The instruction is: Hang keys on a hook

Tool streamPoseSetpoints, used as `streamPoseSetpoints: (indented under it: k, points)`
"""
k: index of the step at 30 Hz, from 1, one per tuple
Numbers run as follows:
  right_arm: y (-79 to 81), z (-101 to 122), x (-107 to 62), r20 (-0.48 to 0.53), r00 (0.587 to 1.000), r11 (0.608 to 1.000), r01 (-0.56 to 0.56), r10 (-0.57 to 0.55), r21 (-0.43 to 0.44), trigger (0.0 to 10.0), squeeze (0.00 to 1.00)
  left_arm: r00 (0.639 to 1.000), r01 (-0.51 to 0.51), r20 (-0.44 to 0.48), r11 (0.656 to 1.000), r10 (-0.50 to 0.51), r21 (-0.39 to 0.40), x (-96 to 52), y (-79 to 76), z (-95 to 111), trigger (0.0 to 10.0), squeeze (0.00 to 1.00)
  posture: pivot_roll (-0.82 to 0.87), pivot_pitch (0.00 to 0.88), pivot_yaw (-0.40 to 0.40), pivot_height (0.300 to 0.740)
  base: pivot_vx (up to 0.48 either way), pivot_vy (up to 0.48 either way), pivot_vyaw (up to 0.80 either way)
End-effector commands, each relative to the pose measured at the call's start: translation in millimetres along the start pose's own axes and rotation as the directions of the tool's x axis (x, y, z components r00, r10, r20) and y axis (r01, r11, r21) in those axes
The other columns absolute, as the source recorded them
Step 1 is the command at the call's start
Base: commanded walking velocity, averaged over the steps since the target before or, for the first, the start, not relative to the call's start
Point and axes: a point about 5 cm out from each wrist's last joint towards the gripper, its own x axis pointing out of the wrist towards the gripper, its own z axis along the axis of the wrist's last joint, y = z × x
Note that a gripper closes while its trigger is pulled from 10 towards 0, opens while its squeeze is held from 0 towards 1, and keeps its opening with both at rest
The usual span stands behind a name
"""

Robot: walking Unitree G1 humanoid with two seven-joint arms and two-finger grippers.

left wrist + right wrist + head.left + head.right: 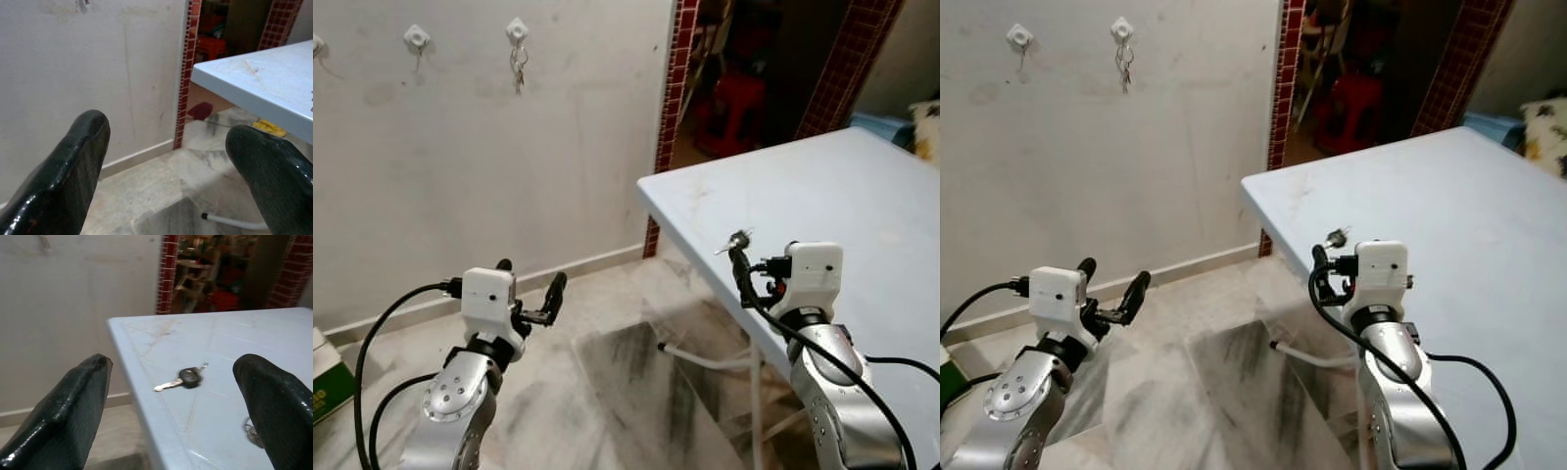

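Note:
A key with a black head (185, 378) lies flat on the pale blue table (842, 186) near its left edge, and shows as a small silver glint (736, 239) in the left eye view. My right gripper (175, 364) is open and hovers just short of it, one finger on each side and touching nothing. A second bit of metal (252, 432) lies half hidden by the finger. High on the white wall a bunch of keys (519, 67) hangs from a white hook (517, 29). Another hook (416, 39) is beside it. My left gripper (530, 276) stands open and empty over the floor.
A red-tiled door frame (672, 117) stands between the wall and the table, with a red stool (734, 108) in the dark room behind. Under the table run a white tube (705, 358) and a table leg (756, 401). A green box (328, 387) sits at the far left.

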Motion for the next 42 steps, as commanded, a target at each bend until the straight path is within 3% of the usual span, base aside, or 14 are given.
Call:
streamPoseSetpoints:
  k: [1, 25, 42]
  points:
    - [-7.6, 2.4, 0.1, 0.009, 1.000, 1.000, 0.024, -0.023, -0.016, 10.0, 0.00, 1.000, -0.002, 0.010, 1.000, 0.002, -0.005, 1.9, -2.0, 2.7, 10.0, 0.00, 0.03, 0.000, -0.001, 0.740, 0.000, -0.244, 0.00]
    - [-3.7, 2.6, 7.9, 0.013, 1.000, 1.000, -0.003, 0.003, -0.021, 10.0, 0.00, 1.000, -0.022, -0.005, 1.000, 0.022, -0.008, 4.6, -0.9, 1.4, 10.0, 0.00, 0.04, 0.000, -0.003, 0.740, 0.000, 0.000, 0.00]
    - [-3.4, 2.4, 10.9, 0.007, 1.000, 0.999, -0.007, 0.008, -0.031, 10.0, 0.00, 0.999, -0.034, -0.004, 0.999, 0.034, -0.016, 7.6, 0.4, 2.2, 10.0, 0.00, 0.04, 0.000, -0.003, 0.740, 0.000, 0.101, -0.74]
